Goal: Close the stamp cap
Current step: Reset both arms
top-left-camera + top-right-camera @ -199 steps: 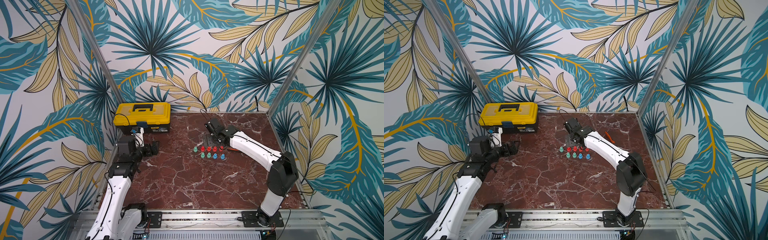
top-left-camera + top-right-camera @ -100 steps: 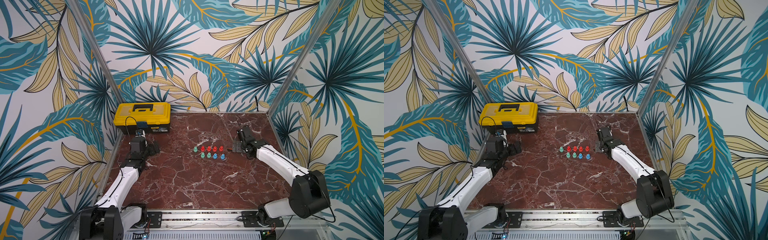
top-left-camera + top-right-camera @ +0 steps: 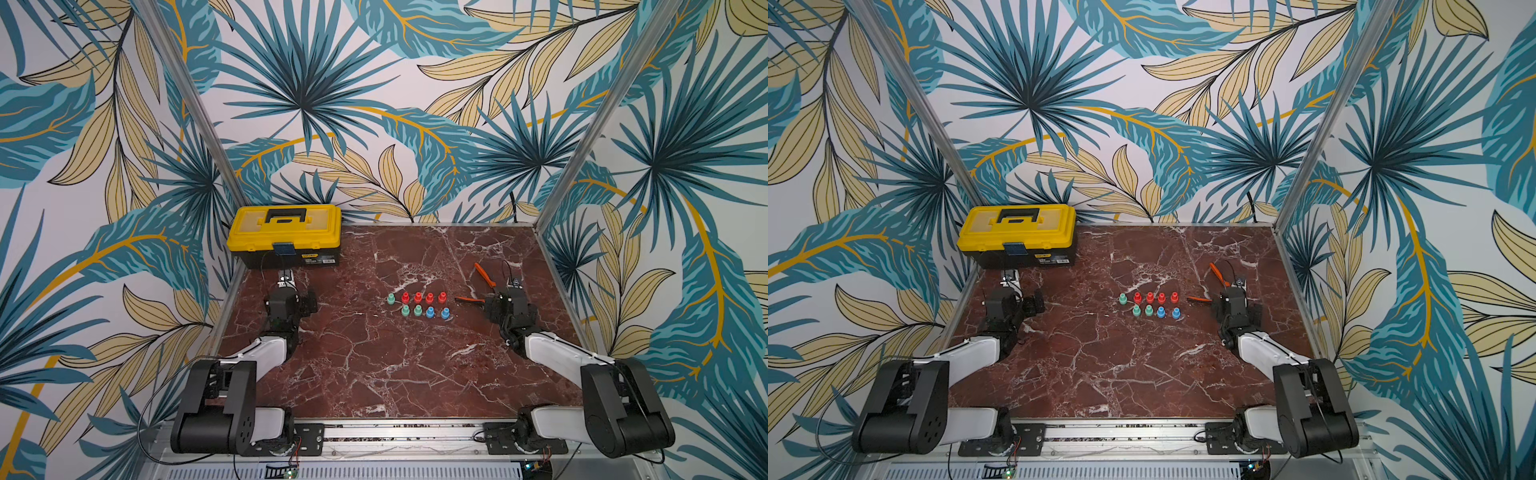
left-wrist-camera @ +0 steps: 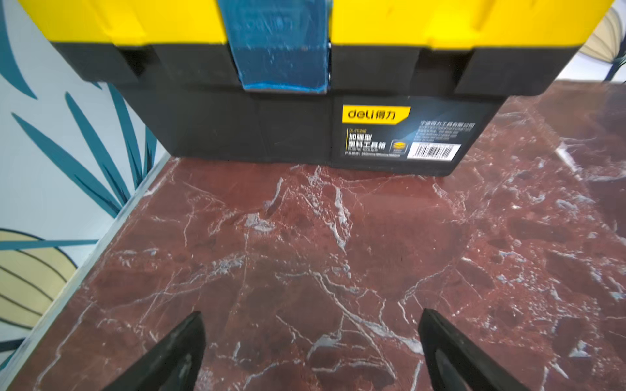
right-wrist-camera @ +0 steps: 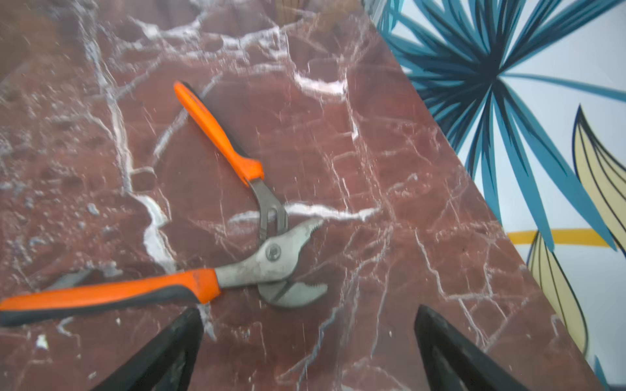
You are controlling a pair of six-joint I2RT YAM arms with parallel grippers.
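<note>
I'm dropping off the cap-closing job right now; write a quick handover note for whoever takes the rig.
Left gripper: open, empty, facing the yellow toolbox.
Right gripper: open, empty, beside the orange pliers.
Stamps: nine in two rows at the middle of the table, upright, clear of both grippers.
Done: no loose cap visible; too small to tell whether all are capped.
To do: check each stamp up close, close any open cap.

Your right hand [image 5: 308,316] has drawn back from beside the stamps [image 3: 417,297] to the right of the tabletop [image 3: 374,365], facing the pliers [image 5: 271,254]. Your left hand [image 4: 311,320] has sunk low before the toolbox [image 3: 286,232], both arms now folded.
</note>
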